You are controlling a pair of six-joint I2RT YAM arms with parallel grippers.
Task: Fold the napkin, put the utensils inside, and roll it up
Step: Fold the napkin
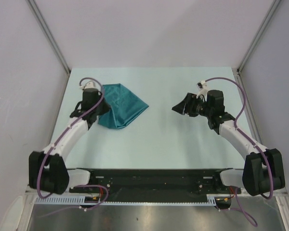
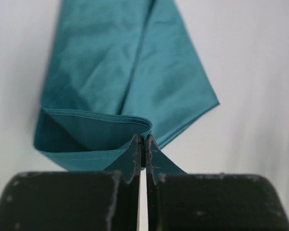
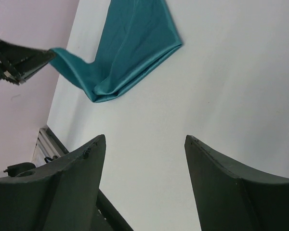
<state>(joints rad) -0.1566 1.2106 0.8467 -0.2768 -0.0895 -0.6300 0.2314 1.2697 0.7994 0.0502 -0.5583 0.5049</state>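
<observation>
The teal napkin (image 1: 124,110) lies bunched and folded over on the left half of the table. My left gripper (image 1: 105,108) is shut on its near-left edge and lifts that edge a little; the wrist view shows the cloth (image 2: 125,72) pinched between the closed fingertips (image 2: 143,144). My right gripper (image 1: 179,109) hangs open and empty over the bare middle-right of the table, well apart from the napkin. In its view (image 3: 144,138) the napkin (image 3: 130,48) lies far ahead, one corner held up by the left gripper (image 3: 24,65). The spoon is out of view.
The pale table (image 1: 173,144) is walled by grey panels at the back and on both sides. A black rail (image 1: 154,180) with the arm bases runs along the near edge.
</observation>
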